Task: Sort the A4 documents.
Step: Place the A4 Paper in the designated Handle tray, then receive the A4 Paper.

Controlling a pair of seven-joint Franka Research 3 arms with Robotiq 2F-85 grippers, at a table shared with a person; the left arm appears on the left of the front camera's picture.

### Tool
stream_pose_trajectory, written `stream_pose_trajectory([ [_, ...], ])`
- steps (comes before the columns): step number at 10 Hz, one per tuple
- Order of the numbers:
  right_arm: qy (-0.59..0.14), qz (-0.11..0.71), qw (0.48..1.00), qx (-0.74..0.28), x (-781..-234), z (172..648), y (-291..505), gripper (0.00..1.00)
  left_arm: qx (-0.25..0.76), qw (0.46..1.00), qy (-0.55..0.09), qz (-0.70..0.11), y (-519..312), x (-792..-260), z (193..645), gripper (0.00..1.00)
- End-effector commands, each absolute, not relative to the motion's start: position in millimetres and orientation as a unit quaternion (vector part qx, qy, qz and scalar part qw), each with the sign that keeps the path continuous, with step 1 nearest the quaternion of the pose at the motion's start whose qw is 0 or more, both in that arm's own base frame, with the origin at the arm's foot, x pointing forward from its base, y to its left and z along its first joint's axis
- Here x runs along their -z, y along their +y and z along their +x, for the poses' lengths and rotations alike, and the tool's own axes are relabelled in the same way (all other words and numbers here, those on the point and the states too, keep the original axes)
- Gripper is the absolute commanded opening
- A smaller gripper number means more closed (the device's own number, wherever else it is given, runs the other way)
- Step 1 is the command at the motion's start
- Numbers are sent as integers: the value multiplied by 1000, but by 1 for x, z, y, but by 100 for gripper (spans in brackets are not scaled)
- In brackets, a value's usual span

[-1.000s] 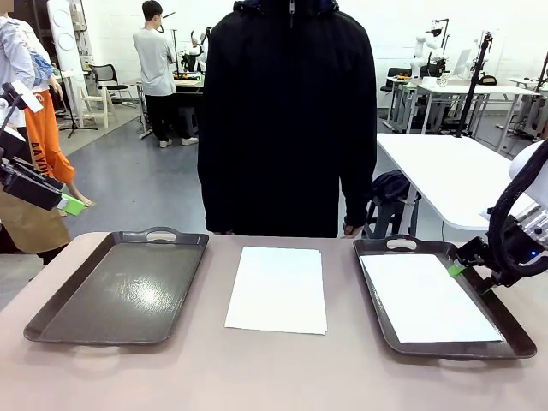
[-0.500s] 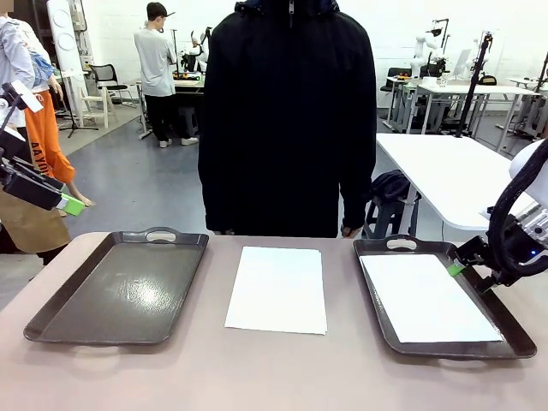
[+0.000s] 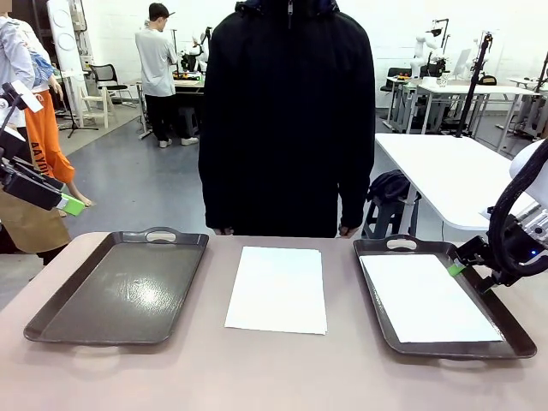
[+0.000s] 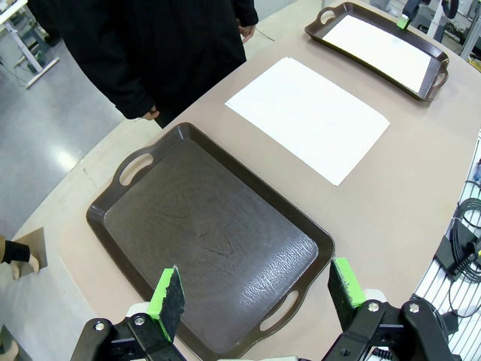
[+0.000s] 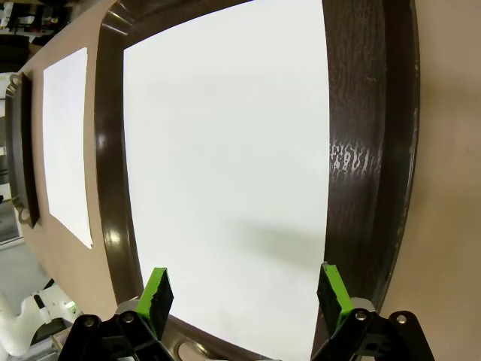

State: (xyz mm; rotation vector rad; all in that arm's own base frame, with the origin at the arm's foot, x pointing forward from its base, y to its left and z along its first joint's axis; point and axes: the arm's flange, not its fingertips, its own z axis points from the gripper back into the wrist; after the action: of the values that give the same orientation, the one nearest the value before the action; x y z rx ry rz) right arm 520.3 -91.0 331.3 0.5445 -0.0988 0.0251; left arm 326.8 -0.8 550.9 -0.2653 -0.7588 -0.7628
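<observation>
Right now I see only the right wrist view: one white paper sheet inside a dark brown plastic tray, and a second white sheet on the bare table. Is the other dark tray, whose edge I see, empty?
Observer: Yes, the second dark brown handled tray holds nothing; its floor is bare.
Operator: Is the left gripper holding something?
Observer: No, the left gripper is open and empty, raised near that tray.
Operator: Where is the person?
Observer: The person in a black jacket stands across from the robot, behind the loose white sheet, not touching it.
</observation>
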Motion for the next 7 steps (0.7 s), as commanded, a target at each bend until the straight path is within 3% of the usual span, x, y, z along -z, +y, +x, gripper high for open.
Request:
stream_pose_trajectory([
  [1, -49, 269, 962, -12, -332, 520, -91, 100, 366, 848, -361, -129, 0, -551, 327, 100],
  [7, -49, 269, 962, -12, -332, 520, -91, 100, 366, 848, -361, -129, 0, -551, 327, 100],
])
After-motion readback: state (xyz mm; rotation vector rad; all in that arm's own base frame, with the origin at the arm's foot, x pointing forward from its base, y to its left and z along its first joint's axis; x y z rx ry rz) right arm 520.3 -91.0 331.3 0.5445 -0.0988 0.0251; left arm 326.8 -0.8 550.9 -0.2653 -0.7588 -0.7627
